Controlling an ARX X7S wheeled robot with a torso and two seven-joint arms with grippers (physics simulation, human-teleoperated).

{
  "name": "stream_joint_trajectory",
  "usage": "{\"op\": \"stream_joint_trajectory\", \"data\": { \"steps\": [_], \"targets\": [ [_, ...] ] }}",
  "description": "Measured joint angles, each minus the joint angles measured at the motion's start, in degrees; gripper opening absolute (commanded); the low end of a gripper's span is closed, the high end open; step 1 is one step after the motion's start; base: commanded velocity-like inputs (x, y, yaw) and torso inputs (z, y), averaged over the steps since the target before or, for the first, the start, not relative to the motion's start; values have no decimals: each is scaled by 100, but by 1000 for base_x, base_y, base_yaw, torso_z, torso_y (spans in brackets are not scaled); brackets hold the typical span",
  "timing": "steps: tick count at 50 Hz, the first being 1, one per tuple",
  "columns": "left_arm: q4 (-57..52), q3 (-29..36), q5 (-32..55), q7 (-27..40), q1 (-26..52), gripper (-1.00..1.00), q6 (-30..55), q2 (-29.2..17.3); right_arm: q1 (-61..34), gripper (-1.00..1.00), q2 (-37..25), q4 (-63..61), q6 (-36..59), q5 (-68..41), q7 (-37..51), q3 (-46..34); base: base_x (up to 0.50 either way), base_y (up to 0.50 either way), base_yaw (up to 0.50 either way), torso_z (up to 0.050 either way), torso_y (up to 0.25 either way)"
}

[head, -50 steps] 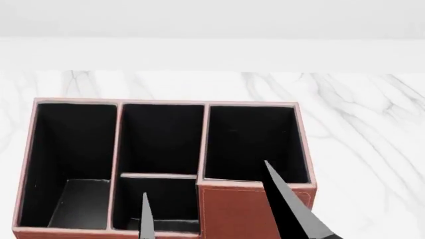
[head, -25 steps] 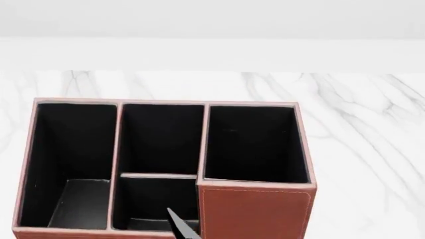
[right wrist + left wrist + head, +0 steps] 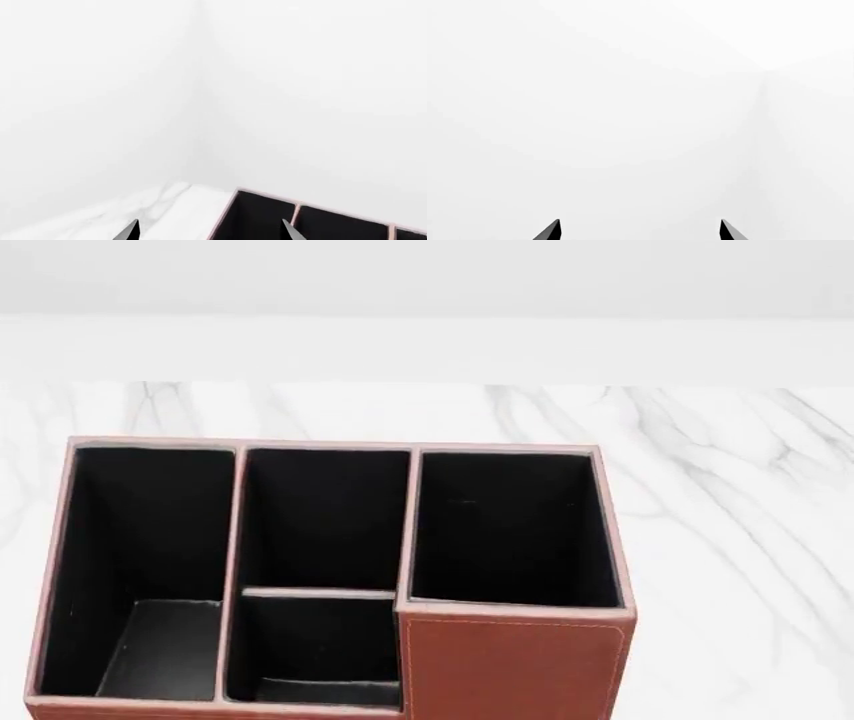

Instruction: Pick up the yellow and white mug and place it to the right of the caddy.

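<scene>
Searching: mug is in no view, so its place cannot be told.
Caddy (image 3: 514, 665): sits on the marble table (image 3: 747, 540), all four black compartments empty; ground to its right lies bare.
Left gripper (image 3: 639, 231): fingertips spread wide, holding nothing, facing blank white.
Right gripper (image 3: 210, 231): tips wide apart, empty, drawn back on the caddy's (image 3: 313, 217) near side.
Handling guess: a small mug should be light, rigid, smooth-glazed, chippable.
Hold: pinch across the rim wall, or the body opposite the handle.
</scene>
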State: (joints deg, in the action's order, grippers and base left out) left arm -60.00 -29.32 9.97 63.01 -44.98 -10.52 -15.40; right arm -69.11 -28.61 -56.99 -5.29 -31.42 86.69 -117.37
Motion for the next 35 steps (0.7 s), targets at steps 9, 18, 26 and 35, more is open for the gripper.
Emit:
{"op": "stream_joint_trajectory", "data": {
  "steps": [9, 18, 26, 35],
  "targets": [
    [0, 19, -6, 21, 0, 100, 15, -31, 282, 100, 172, 325, -87, -94, -239, -15, 0, 0, 0, 0, 0],
    [0, 28, 1, 42, 0, 100, 30, -67, 545, 100, 321, 639, -213, -174, -483, -40, 0, 0, 0, 0, 0],
    [0, 28, 15, 53, 0, 100, 40, -91, 747, 100, 477, 818, -223, -190, -626, -82, 0, 0, 0, 0, 0],
    [0, 29, 35, 81, 0, 100, 52, -125, 923, 100, 638, 950, -188, -203, -743, -116, 0, 0, 0, 0, 0]
  ]
}}
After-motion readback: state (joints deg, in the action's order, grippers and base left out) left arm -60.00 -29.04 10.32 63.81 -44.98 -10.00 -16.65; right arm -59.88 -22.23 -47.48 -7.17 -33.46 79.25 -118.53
